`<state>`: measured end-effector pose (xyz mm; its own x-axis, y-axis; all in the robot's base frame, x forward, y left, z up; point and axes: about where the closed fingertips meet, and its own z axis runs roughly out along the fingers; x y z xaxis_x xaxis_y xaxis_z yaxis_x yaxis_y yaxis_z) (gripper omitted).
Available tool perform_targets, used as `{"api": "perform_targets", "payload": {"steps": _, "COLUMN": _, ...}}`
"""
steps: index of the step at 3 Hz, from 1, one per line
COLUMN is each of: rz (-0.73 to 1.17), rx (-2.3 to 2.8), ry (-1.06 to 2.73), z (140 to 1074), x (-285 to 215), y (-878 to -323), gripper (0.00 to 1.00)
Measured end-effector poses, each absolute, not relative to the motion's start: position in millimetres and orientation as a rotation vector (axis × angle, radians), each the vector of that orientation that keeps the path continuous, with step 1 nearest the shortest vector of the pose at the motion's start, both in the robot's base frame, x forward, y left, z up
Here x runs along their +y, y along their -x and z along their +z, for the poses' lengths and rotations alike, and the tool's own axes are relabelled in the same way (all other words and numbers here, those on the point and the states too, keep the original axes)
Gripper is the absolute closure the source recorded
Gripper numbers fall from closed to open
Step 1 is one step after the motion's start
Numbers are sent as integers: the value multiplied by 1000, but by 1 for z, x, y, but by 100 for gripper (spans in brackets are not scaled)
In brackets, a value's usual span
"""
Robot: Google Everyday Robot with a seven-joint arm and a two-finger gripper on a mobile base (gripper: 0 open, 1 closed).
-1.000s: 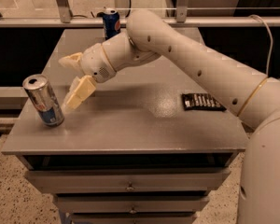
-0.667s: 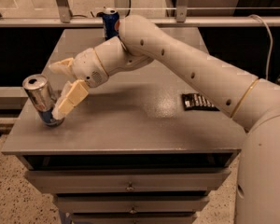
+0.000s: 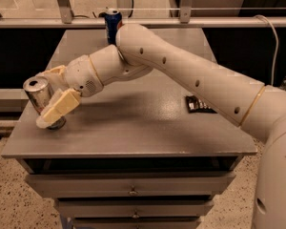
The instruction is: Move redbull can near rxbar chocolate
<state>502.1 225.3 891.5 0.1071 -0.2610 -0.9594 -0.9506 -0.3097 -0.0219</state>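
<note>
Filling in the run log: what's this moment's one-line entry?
stage: pickup | gripper: at slim silver-blue redbull can, grey table front-left | black-wrapped rxbar chocolate bar: apart, right edge | placement: not yet done

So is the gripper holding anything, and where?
No. The gripper sits around the middle of the redbull can at the left of the table.

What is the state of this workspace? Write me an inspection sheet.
Surface: grey table, level.
Job's things: redbull can upright at the front left corner; rxbar flat near the right edge, far from it.
Clutter: blue can upright at the back edge.
Grippers: gripper at the redbull can.
Cables: white cable at the right.
Surroundings: drawers below; speckled floor.
</note>
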Motion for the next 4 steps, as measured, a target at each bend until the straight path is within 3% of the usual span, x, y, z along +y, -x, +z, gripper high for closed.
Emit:
{"api": "perform_targets", "payload": {"steps": 1, "rz": 1219, "rx": 1185, "ry": 1657, "z": 896, "x": 226, "y": -501, "gripper": 48}}
{"api": "perform_targets", "payload": {"steps": 3, "rz": 1098, "rx": 1216, "ry": 1628, "z": 914, "x": 189, "y": -525, "gripper": 93}}
{"api": "perform_targets", "payload": {"steps": 4, "rz": 960, "rx": 1266, "ry": 1592, "z": 937, "x": 130, "y": -565, "gripper": 100}}
